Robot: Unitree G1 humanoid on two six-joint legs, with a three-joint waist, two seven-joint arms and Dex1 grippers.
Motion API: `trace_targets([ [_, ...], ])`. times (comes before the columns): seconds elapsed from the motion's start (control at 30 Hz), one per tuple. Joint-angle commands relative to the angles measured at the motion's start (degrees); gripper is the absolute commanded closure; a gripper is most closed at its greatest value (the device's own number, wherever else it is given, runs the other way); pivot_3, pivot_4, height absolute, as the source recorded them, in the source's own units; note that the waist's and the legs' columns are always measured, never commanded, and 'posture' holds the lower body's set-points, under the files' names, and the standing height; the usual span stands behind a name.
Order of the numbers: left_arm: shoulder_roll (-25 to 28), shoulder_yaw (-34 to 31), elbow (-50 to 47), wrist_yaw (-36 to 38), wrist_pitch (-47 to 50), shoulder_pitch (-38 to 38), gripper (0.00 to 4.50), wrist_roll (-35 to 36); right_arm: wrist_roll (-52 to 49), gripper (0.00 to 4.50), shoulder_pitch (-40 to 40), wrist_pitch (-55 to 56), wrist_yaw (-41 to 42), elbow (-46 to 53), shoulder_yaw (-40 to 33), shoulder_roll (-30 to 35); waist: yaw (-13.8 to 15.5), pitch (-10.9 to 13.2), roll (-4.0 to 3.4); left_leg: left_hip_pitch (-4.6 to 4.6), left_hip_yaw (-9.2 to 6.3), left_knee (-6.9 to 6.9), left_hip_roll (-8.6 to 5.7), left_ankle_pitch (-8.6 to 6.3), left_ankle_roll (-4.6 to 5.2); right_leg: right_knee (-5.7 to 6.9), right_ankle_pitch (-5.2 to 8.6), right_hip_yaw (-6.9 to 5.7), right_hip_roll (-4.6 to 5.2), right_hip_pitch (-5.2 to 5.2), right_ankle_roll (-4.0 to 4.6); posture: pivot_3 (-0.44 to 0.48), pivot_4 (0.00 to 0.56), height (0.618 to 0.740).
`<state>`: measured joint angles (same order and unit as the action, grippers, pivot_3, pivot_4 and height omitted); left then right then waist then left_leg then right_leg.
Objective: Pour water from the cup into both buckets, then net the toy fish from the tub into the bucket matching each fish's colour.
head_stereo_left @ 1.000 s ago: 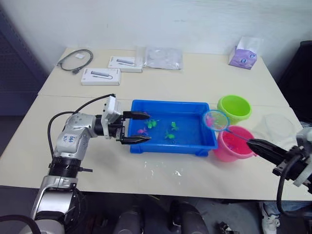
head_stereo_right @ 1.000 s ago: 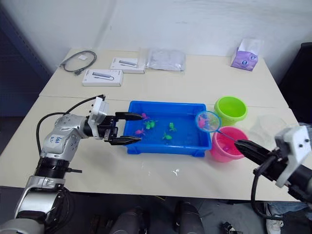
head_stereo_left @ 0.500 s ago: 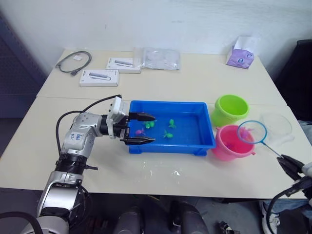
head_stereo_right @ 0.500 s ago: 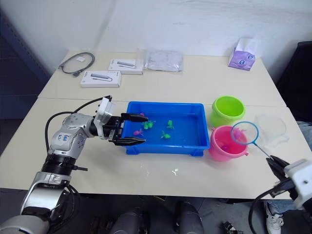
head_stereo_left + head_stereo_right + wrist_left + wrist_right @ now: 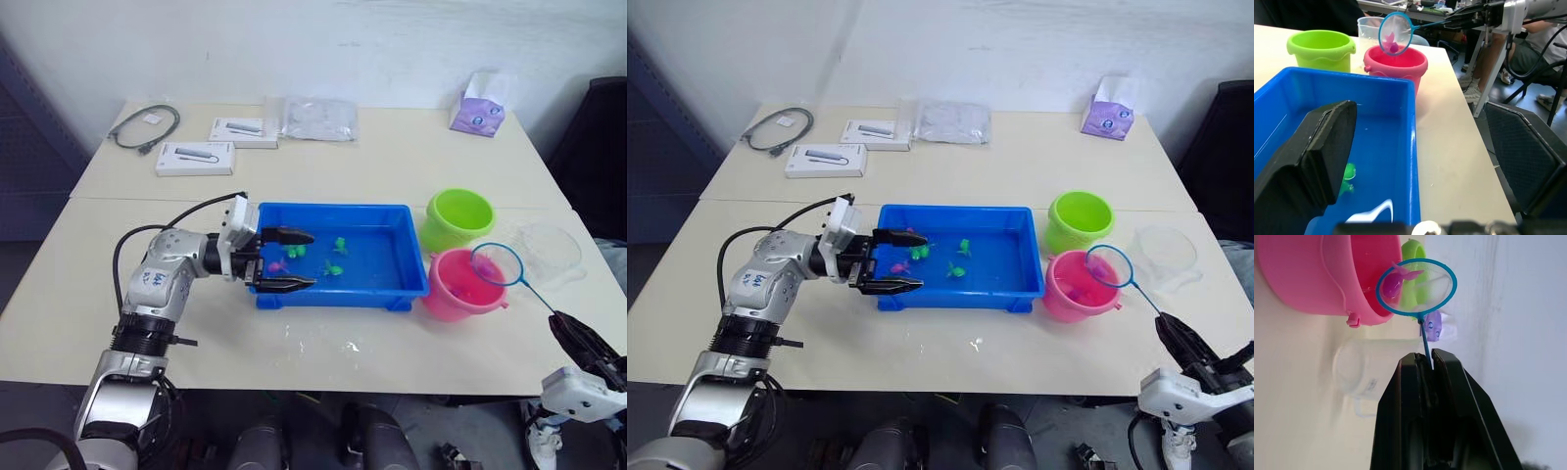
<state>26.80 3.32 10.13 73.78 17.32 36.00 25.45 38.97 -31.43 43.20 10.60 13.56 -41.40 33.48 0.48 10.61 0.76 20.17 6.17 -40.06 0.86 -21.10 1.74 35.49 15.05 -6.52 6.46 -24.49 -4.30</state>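
Over the pink bucket the right gripper pinches the net handle, a pink fish in the hoop; tip it off-centre and the fish misses. Left gripper gapes wide astride the tub wall

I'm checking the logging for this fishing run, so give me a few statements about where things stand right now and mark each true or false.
1. The net carries a pink fish. True.
2. The net's hoop is held at the green bucket. False: it is at the pink bucket, on the side nearer the cup.
3. The right gripper is shut on the net's handle. True.
4. The left gripper holds the cup. False: its jaws stand open at the near left end of the tub, and the cup stands on the table past the pink bucket.
5. Green fish lie in the tub. True.
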Motion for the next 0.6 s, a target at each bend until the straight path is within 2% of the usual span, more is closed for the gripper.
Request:
trace_targets([
  [0.03,-0.27,-0.36,-4.1,-1.54,1.35,0.32,0.05,1.26,5.05,4.5,-1.25,0.72,-6.59,0.73,-3.07,1.27,-0.01,0.0,0.0,0.0,0.0,0.0,0.0,0.0,-0.01,0.0,0.0,0.0,0.0,0.0,0.01,0.0,0.15,0.74],
  [0.27,0.07,-0.8,-6.36,-2.8,2.89,0.42,0.05,1.52,5.82,4.5,-2.51,0.34,-8.33,3.41,-2.8,3.68,-0.51,0.0,0.0,-0.03,0.01,0.01,0.05,0.02,-0.04,0.02,0.02,0.03,-0.01,0.01,0.02,0.0,0.15,0.74],
  [0.6,1.0,-0.65,-8.27,-2.14,3.22,-1.12,0.05,2.35,5.71,4.5,-2.75,-1.61,-8.56,3.92,1.75,3.49,-0.54,0.0,0.0,-0.04,0.0,0.02,0.06,0.03,-0.05,0.03,0.03,0.03,0.0,0.0,0.05,0.0,0.15,0.74],
])
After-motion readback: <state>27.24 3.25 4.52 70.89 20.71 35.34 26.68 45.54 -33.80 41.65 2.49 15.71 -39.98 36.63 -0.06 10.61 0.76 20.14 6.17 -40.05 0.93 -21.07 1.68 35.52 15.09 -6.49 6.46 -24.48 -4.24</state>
